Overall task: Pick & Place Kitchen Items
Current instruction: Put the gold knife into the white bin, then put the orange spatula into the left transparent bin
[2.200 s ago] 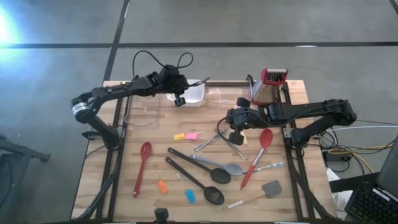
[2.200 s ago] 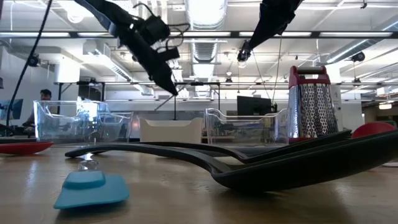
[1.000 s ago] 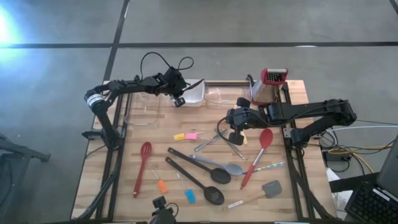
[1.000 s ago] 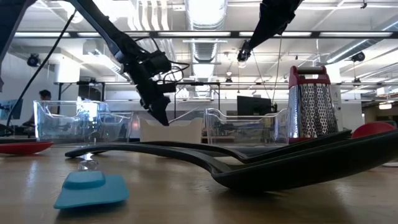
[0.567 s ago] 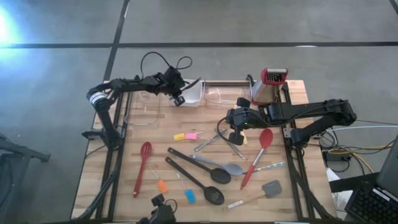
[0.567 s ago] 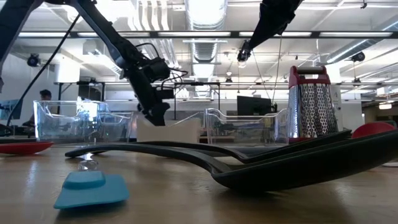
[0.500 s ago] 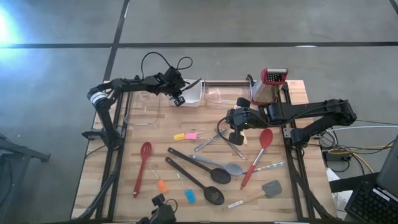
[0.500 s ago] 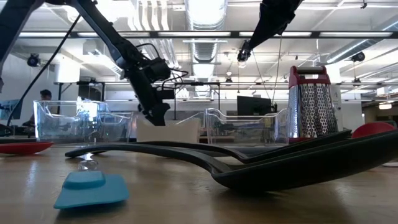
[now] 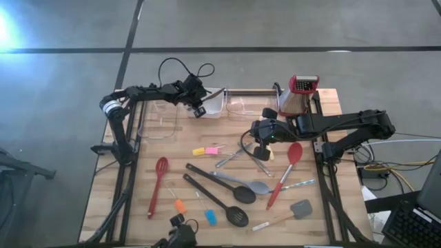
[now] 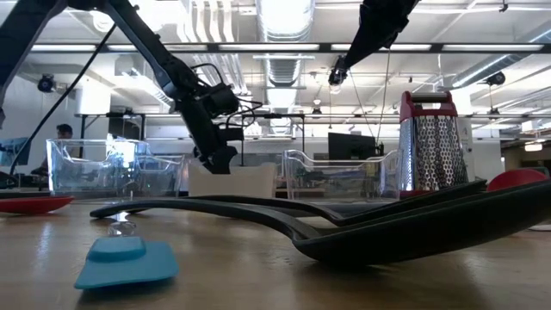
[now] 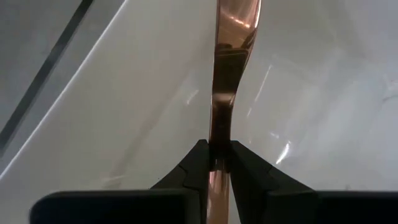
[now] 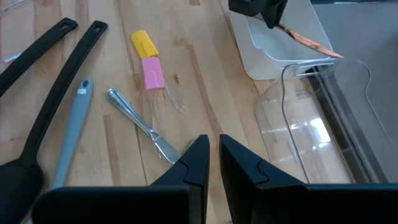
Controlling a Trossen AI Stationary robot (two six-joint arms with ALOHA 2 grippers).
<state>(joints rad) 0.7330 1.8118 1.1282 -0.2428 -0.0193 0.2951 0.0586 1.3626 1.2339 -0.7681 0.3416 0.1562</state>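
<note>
Whereas earlier it hung higher, the left gripper (image 9: 198,110) has descended into the white tray (image 9: 218,105), fingers clamped on a copper-toned utensil (image 11: 225,93), while the right gripper (image 9: 260,152) remains closed, empty, mid-table.

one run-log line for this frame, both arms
left hand: shut on copper utensil, over white tray | right hand: shut, empty, above table centre | utensils scattered

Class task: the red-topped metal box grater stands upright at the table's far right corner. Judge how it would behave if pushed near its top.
The red-topped metal box grater is tall and narrow in the low view, so a high push would probably tip it rather than slide it. Its perforated sheet-metal walls suggest it is stiff and likely hollow, so fairly light for its size.
</note>
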